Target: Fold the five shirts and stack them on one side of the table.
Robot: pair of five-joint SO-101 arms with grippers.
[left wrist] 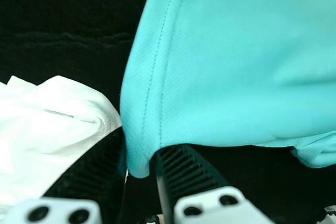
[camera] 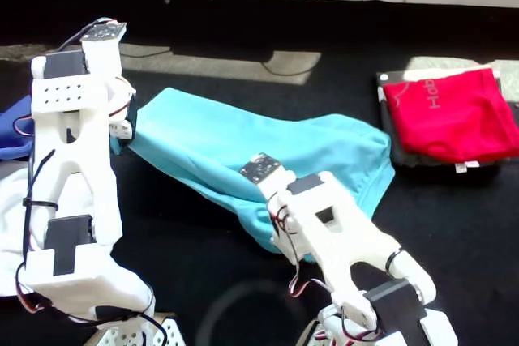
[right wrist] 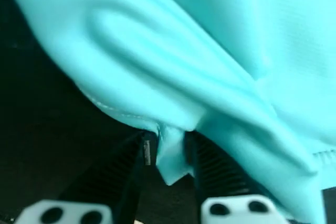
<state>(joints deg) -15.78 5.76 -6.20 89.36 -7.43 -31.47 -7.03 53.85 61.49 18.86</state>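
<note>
High view: we see the teal shirt [camera: 268, 147] spread across the table [camera: 186, 257], a red shirt [camera: 450, 115] folded on a dark shirt [camera: 422, 158] at the right, and a white shirt [camera: 12, 208] and blue shirt [camera: 10, 131] bunched at the left. Left wrist view adds grip detail: the left gripper [left wrist: 140, 169] is clamped on the teal hem, with white cloth just beside it. Right wrist view: the right gripper [right wrist: 169, 156] is pinching a teal fold.

white lettering [camera: 430, 95] on the red shirt [camera: 464, 123] — sideways, too small to read

arms [camera: 73, 168]: white shells | servos [camera: 65, 242]: black | cables [camera: 31, 192]: black, red | fingers [left wrist: 184, 171]: black, ribbed
</note>
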